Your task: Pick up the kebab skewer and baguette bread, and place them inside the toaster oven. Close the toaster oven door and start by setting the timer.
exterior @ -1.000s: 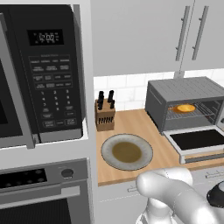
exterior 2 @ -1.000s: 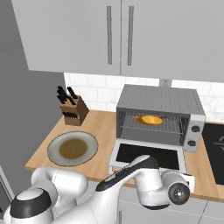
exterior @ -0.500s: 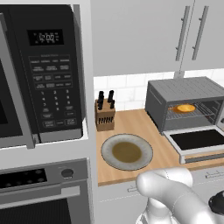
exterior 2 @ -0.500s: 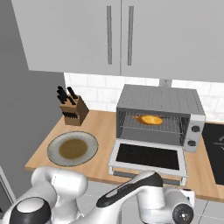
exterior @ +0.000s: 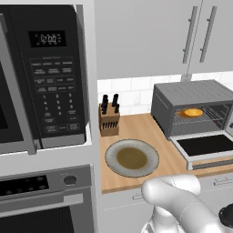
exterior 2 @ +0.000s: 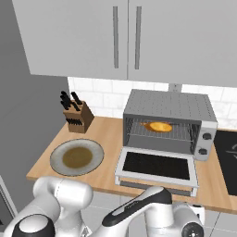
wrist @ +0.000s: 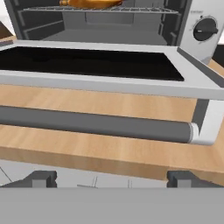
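The white Franka arm with dark joints [exterior 2: 143, 213] folds low at the bottom of both base views, its rounded elbow [exterior: 170, 193] bent forward and its forearm reaching down to the right. The two-finger gripper [wrist: 111, 178] sits level and low, its jaws spread wide with nothing between the dark fingertips [wrist: 41, 178].

Toaster oven [exterior 2: 169, 111] door [exterior 2: 157, 165] down flat; baguette bread [exterior 2: 160, 126] on rack; plate [exterior 2: 77, 157] left, knife block [exterior 2: 75, 115] behind.

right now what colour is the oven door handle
Dark grey; the door handle shows best in the hand view.
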Available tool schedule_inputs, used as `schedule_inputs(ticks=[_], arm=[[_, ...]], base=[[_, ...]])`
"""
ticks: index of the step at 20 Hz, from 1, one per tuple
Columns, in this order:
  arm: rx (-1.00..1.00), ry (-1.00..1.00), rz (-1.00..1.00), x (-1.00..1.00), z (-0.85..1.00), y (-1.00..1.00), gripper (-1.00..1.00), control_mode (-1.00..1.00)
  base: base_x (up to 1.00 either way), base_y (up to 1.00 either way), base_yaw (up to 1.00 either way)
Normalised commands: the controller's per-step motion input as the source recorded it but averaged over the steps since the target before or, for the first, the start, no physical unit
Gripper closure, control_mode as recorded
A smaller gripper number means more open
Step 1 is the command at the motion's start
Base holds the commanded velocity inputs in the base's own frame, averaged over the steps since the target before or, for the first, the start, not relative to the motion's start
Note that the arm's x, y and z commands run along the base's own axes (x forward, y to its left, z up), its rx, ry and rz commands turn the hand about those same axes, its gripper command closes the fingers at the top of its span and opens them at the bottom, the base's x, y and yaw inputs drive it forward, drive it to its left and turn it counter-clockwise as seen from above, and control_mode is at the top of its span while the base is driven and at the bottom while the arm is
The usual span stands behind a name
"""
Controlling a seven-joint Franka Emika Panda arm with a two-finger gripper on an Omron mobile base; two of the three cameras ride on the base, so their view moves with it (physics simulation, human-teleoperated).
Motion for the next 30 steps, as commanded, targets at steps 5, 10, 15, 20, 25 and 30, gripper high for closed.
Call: schedule_inputs(ticks=[5, 10, 15, 20, 25, 30], arm=[[0.00, 0.00, 0.00, 0.08, 0.00, 0.00, -1.00, -1.00], [0.00, 0.00, 0.00, 0.19, 0.00, 0.00, -1.00, -1.00], [0.01, 0.00, 0.00, 0.22, 0.00, 0.00, -1.00, -1.00], [0.05, 0.00, -0.01, 0.02, -0.21, 0.00, -1.00, -1.00], [0.03, 0.00, -0.03, 0.07, -0.25, 0.00, -1.00, -1.00], [0.00, 0.00, -0.01, 0.28, 0.00, 0.00, -1.00, -1.00]], base=[[0.00, 0.00, 0.00], [0.00, 0.00, 0.00], [0.00, 0.00, 0.00], [0.00, 0.00, 0.00], [0.00, 0.00, 0.00], [0.00, 0.00, 0.00]])
